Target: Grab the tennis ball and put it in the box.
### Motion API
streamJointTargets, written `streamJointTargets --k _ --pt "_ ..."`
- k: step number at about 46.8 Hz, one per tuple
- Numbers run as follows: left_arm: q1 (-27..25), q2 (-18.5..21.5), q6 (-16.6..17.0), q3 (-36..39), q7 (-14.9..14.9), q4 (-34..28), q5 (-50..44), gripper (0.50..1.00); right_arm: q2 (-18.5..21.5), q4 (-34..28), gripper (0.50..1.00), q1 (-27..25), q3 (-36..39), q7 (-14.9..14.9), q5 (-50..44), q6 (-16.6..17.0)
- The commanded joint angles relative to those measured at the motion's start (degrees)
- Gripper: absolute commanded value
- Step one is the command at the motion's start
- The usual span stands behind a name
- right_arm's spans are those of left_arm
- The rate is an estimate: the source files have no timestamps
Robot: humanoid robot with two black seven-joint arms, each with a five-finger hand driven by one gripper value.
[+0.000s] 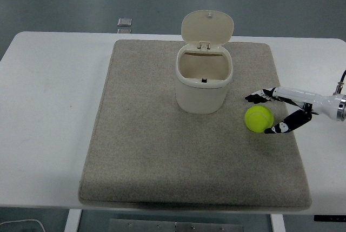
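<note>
A yellow-green tennis ball [258, 119] lies on the grey mat [151, 151], to the right of the box. The box [204, 80] is a cream bin with its hinged lid [207, 26] standing open at the back. My right hand [266, 113] reaches in from the right edge, its fingers [255, 97] spread just behind the ball and the thumb [275, 129] low at the ball's near right side. The hand brackets the ball without closing on it. The left arm is out of view.
The mat covers most of the white table [43, 107]. A small grey object [125, 22] lies at the table's far edge, left of the box.
</note>
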Motion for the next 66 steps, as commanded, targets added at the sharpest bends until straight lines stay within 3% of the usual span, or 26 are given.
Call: streamJointTargets --k 1,13,19,32,47,58,66 --pt "-0.01 0.0 0.0 0.0 0.0 0.0 0.0 0.992 0.06 -0.01 0.907 -0.29 -0.01 0.0 -1.06 -0.63" --pt "-0.01 0.0 0.0 0.0 0.0 0.0 0.0 0.992 0.68 -0.01 0.891 -1.09 -0.18 0.0 -1.76 -1.94" --pt "-0.01 0.0 0.0 0.0 0.0 0.0 0.0 0.992 0.85 -0.01 0.832 -1.17 -0.18 0.08 -1.94 -2.3" --pt "-0.01 0.0 0.0 0.0 0.0 0.0 0.0 0.992 0.85 -0.01 0.789 -1.09 -0.09 0.7 -1.94 -2.39" --pt "-0.01 0.0 0.0 0.0 0.0 0.0 0.0 0.992 0.94 0.08 0.682 -1.0 -0.01 0.96 -1.85 -2.47" --pt "-0.01 0.0 0.0 0.0 0.0 0.0 0.0 0.992 -0.03 1.22 0.5 -0.3 1.13 2.98 -0.97 -3.35" --pt "-0.01 0.0 0.0 0.0 0.0 0.0 0.0 0.992 -1.52 4.47 0.5 1.02 2.45 4.65 -0.97 -5.37"
